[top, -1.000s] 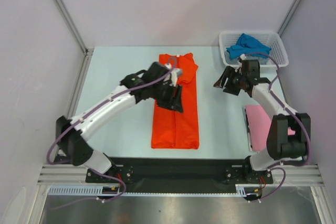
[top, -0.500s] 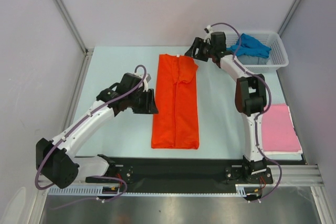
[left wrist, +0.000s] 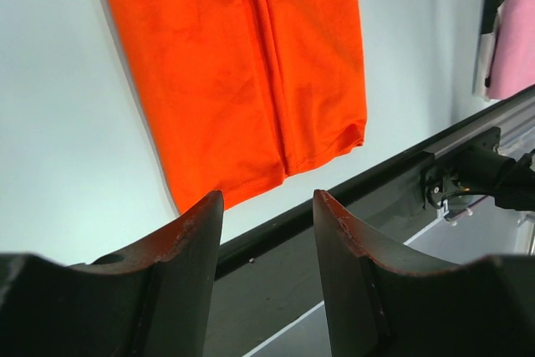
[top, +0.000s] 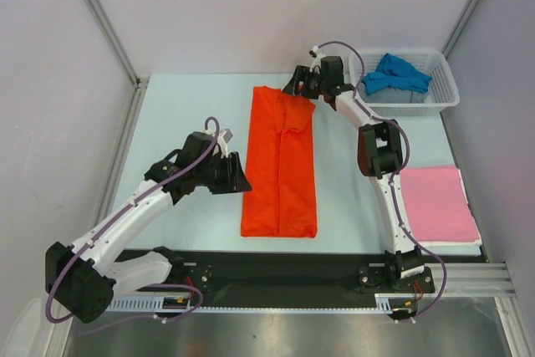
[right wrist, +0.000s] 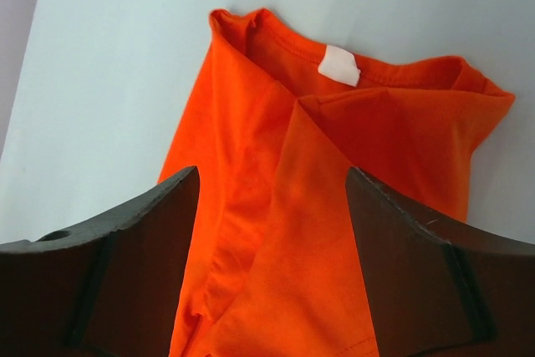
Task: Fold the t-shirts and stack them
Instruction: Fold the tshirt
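The bright orange-red cloth t-shirt lies flat as a long strip folded lengthwise. It runs down the middle of the pale table, with its collar toward the far edge and its hem close to the near edge. A small white label shows inside the collar.

My right gripper hangs over the collar end at the shirt's far right corner. Its fingers are spread wide with nothing clasped, and I cannot tell whether they touch the cloth. My left gripper sits just beside the shirt's left edge, about halfway along. Its fingers are parted and empty, and the wrist view shows the hem end beyond them.

The pink folded t-shirt rests flat at the near right corner. The blue t-shirt is crumpled inside the white plastic mesh basket at the far right corner.
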Robot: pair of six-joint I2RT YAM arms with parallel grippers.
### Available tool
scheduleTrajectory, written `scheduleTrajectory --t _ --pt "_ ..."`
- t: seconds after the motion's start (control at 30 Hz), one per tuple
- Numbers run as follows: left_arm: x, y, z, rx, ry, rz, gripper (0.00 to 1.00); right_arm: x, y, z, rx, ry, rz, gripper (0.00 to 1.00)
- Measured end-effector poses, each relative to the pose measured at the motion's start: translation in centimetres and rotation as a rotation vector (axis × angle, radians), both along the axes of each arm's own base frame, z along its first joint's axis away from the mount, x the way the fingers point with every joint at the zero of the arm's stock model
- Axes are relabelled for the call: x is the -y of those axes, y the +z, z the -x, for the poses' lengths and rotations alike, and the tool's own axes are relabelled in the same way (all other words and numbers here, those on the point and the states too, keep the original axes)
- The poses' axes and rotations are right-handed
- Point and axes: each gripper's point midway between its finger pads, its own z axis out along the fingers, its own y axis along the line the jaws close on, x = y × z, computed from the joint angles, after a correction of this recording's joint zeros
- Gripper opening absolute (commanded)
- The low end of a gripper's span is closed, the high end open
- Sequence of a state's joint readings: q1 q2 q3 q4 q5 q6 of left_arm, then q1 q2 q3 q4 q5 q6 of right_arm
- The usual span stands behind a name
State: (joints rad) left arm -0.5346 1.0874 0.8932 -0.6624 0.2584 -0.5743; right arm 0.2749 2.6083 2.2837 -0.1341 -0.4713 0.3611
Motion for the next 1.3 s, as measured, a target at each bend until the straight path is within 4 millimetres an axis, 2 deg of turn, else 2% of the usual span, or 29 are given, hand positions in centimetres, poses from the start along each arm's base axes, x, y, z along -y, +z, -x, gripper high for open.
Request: scheduleTrajectory --t 0.23,0.43,0.57,0.6,0.7,0.87,0.97,1.07,1.17,1.3 --pt "0.2 0.3 0.0 0.004 0.004 0.020 0.53 0.0 -2.2 0.0 -0.019 0.019 0.005 0.75" --pt "0.2 0.1 0.2 -0.005 0.013 0.029 0.53 0.0 -2.5 -0.1 -0.021 0.016 0.008 0.72" --pt "0.4 0.2 0.1 -0.001 0.013 0.038 0.53 0.9 -3.1 -0.4 -0.067 -0.057 0.015 0.55" --pt "0.4 0.3 0.1 -0.002 0.015 0.041 0.53 1.2 -3.2 -0.2 -0.094 -0.079 0.009 0.54" --pt "0.7 0.5 0.0 0.003 0.012 0.056 0.53 2.1 -3.3 1.1 -0.182 -0.125 -0.005 0.50" --pt "1.2 0.7 0.0 -0.003 0.004 0.082 0.53 4.3 -0.4 4.0 -0.287 -0.189 -0.066 0.47" --pt "1.4 0.7 0.0 -0.008 -0.004 0.091 0.52 5.3 1.3 6.3 -0.329 -0.210 -0.112 0.51" --pt "1.5 0.5 -0.1 -0.015 -0.008 0.090 0.52 5.8 2.5 7.8 -0.345 -0.217 -0.153 0.53" --pt "1.5 0.5 -0.1 -0.016 -0.008 0.089 0.52 5.4 2.2 9.4 -0.377 -0.202 -0.189 0.49" --pt "1.3 0.4 -0.1 -0.016 -0.007 0.076 0.52 4.5 0.0 11.4 -0.453 -0.199 -0.259 0.43"
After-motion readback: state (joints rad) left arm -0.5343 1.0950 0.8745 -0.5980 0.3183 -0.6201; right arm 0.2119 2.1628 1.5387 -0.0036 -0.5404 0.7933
